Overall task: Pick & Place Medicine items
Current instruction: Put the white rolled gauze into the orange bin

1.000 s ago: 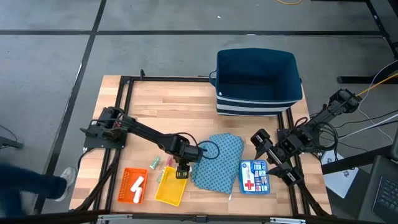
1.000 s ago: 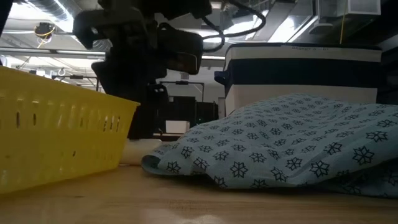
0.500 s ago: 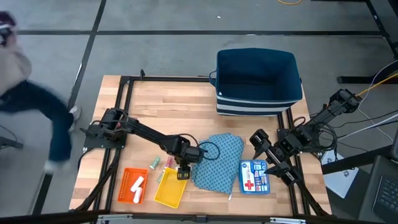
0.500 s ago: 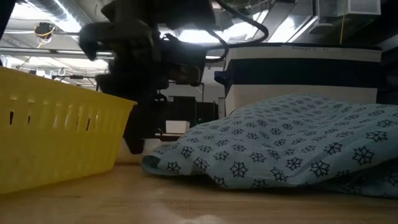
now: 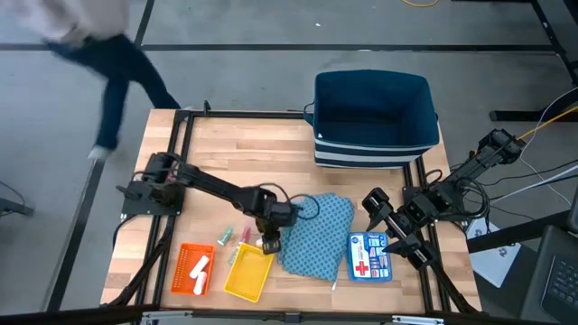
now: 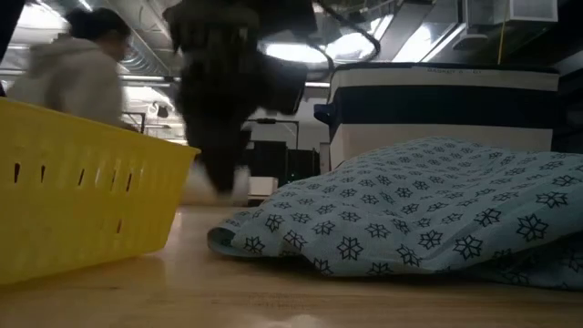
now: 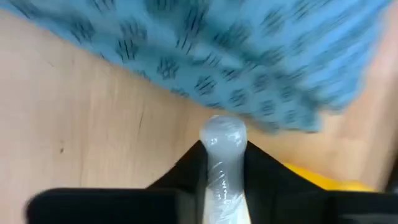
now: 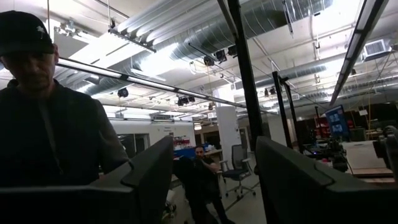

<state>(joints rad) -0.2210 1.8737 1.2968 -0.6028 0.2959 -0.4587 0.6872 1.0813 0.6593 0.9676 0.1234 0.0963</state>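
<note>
My left gripper [image 5: 269, 242] hangs between the yellow basket [image 5: 248, 273] and the blue patterned cloth [image 5: 312, 233], shut on a white tube [image 7: 222, 140]. In the low view it shows blurred [image 6: 219, 178] beside the basket [image 6: 82, 200]. A light-green bottle [image 5: 221, 237] and a pinkish stick [image 5: 242, 235] lie on the table left of it. Two more white pieces lie in the orange tray [image 5: 183, 262]. My right gripper [image 5: 386, 224] waits open at the table's right, its fingers apart in its own view [image 8: 214, 155]. My left gripper pinches the white tube between its two fingers, holding its sides [image 7: 221, 171]. The tube's rounded end [image 7: 222, 132] sticks out past the fingertips. The fingers come from above, pointing down. In the low view the blurred fingertips [image 6: 221, 187] stand above the tabletop.
A first-aid box [image 5: 370, 256] lies right of the cloth, and a thin white stick [image 5: 332, 284] lies at the cloth's near edge. A dark blue bin [image 5: 375, 116] stands at the far right. A person [image 5: 99, 45] walks past the table's far left corner.
My left gripper has shut on the white tube that lay on the table beside the basket, then risen a little and shifted slightly toward the cloth. The tube no longer lies on the table. A person has walked along the table's left side toward the far end.
</note>
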